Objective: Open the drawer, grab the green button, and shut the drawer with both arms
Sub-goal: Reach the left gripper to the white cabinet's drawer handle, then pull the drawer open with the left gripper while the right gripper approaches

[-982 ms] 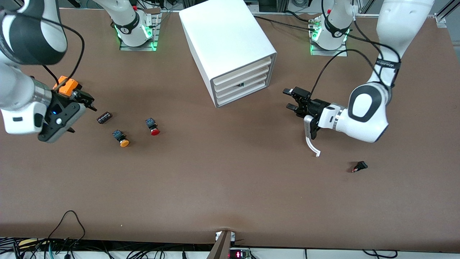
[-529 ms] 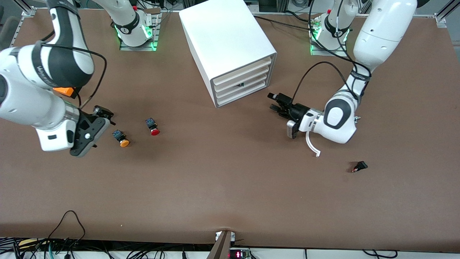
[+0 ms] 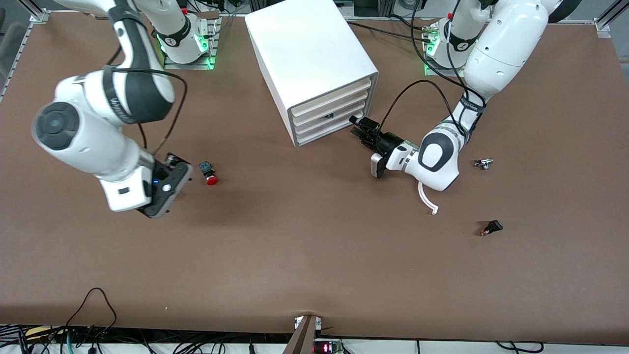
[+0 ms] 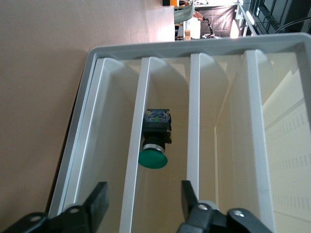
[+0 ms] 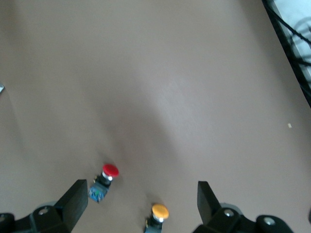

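Note:
The white cabinet point(image 3: 314, 54) stands at the table's middle, nearer the robots' bases, its four drawers pushed in. The green-capped button point(image 4: 154, 145) lies inside the third drawer from the top point(image 3: 344, 112) and shows as a dark speck in the front view point(image 3: 328, 116). My left gripper point(image 3: 355, 126) is open and empty just in front of the drawer fronts; the left wrist view shows its fingers point(image 4: 99, 204) spread before the button's slot. My right gripper point(image 3: 173, 161) is open and empty, high over the table beside the red-capped button point(image 3: 210, 173).
The orange-capped button point(image 5: 156, 216) and the red-capped one point(image 5: 104, 179) lie between the right gripper's fingers in the right wrist view. A white curved strip point(image 3: 426, 199), a small metal part point(image 3: 484, 163) and a small black part point(image 3: 491, 227) lie toward the left arm's end.
My left gripper has moved up to the cabinet's drawer fronts. My right arm has swung toward the table's middle and now covers the orange-capped button in the front view.

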